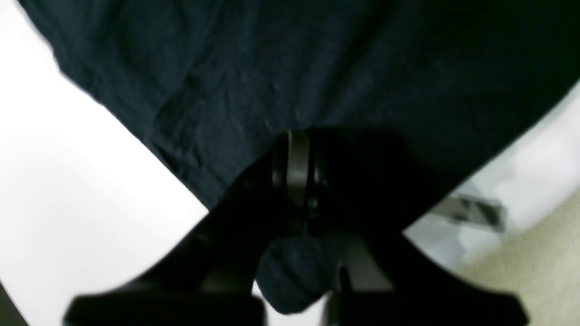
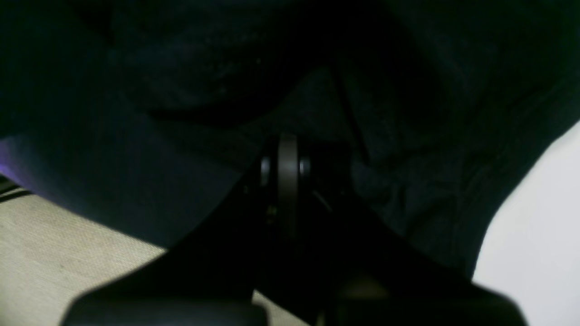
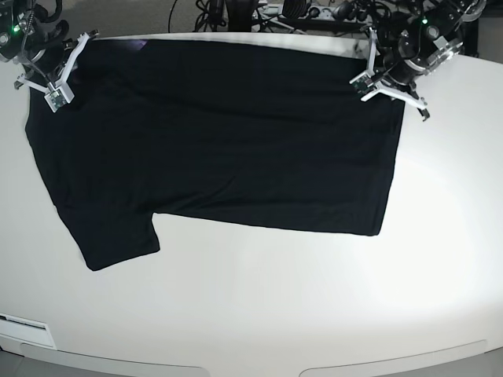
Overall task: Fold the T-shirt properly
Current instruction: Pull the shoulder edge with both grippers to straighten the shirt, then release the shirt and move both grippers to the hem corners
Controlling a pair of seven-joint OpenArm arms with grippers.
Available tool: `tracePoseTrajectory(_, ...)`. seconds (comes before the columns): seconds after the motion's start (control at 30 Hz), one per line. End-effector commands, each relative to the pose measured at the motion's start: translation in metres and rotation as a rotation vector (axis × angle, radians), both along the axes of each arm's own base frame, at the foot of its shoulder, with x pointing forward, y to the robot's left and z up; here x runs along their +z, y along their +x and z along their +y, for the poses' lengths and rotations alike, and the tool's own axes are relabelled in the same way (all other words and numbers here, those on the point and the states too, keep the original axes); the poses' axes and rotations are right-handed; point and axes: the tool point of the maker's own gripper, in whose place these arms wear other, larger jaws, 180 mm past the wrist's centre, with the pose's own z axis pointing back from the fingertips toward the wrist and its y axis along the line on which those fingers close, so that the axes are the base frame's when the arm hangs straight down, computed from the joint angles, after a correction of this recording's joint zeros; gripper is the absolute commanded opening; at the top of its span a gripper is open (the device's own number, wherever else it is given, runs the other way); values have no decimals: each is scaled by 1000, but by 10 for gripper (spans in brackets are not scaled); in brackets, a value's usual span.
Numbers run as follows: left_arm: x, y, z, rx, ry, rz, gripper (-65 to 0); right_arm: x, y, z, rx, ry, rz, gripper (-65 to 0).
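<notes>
Both claws, left claw (image 3: 376, 77) and right claw (image 3: 49, 72), are pinching the T-shirt (image 3: 228, 141) along the counter's (image 3: 314, 314) far edge, seemingly about to let go and leave it spread out.

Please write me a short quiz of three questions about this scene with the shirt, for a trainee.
1. True or false: both claws are shut on the T-shirt.
2. Which claw is at the base view's right: A) left claw B) right claw?
3. What colour is the table?

Key: 1 true; 2 A; 3 white.
</notes>
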Motion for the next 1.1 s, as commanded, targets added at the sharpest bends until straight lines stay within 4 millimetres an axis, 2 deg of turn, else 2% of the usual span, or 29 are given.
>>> tracePoseTrajectory(0.0, -8, -31, 5, -12, 36, 115, -650, 2, -2, -13, 4, -59, 18, -650)
tracePoseTrajectory(0.1, 1, -38, -4, 0, 17, 94, -650, 2, 0, -12, 11, -58, 12, -650)
tracePoseTrajectory(0.17, 8, -30, -1, -4, 46, 37, -650, 3, 2, -11, 11, -51, 1, -650)
tracePoseTrajectory(0.33, 30, 20, 23, -12, 180, -176, -650, 10, 20, -10, 11, -49, -50, -650)
tracePoseTrajectory(0.43, 51, 52, 35, 46, 177, -301, -650, 17, 38, -14, -19, -62, -93, -650)
tracePoseTrajectory(0.47, 62, 65, 40, 92, 170, -360, -650, 21, 44, -14, -28, -66, -110, -621)
tracePoseTrajectory(0.5, 73, 75, 45, 138, 164, -415, -650, 24, 51, -15, -38, -71, -127, -560)
tracePoseTrajectory(0.57, 91, 89, 47, 197, 127, -478, -548, 31, 63, -17, -56, -77, -157, -443)
tracePoseTrajectory(0.63, 107, 98, 51, 275, 83, -531, -466, 36, 74, -18, -64, -80, -183, -361)
tracePoseTrajectory(0.7, 122, 108, 60, 348, 38, -603, -455, 42, 83, -18, -72, -73, -209, -332)
tracePoseTrajectory(0.77, 133, 121, 75, 439, -25, -654, -458, 46, 91, -17, -73, -71, -233, -332)
tracePoseTrajectory(0.83, 131, 133, 100, 574, -82, -648, -457, 49, 96, -17, -73, -70, -248, -332)
tracePoseTrajectory(0.97, 96, 161, 137, 794, -346, -465, -451, 51, 99, -17, -74, -66, -257, -332)
tracePoseTrajectory(1.07, 63, 182, 149, 932, -549, -280, -369, 51, 99, -17, -76, -67, -258, -332)
